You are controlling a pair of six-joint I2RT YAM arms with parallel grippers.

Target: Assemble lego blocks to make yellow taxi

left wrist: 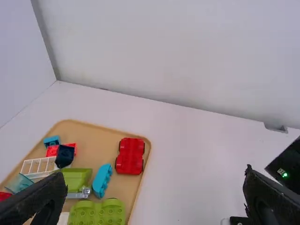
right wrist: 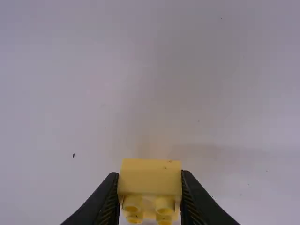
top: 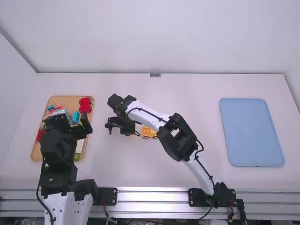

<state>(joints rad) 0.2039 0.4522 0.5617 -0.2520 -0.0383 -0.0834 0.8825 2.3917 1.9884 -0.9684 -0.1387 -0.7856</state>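
Surface [top: 201,93] white; high view: yellow wheeled base [top: 150,132] near middle, partly hidden by right arm [top: 145,110]; left wrist view: left jaws spread apart, tray [left wrist: 96,136] cut off, coloured bricks [left wrist: 102,180] probably spares; right wrist view: right jaws clenched on yellow studded brick [right wrist: 150,178], probably squared for stacking, lower end cut off

Free table [top: 204,110] beside blue tray [top: 251,133]

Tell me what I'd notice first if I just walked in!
Probably the big blue mat on the table's right side. Then the red wheeled piece in the tan tray at the left, and the yellow block gripped by the jaws of the right arm.
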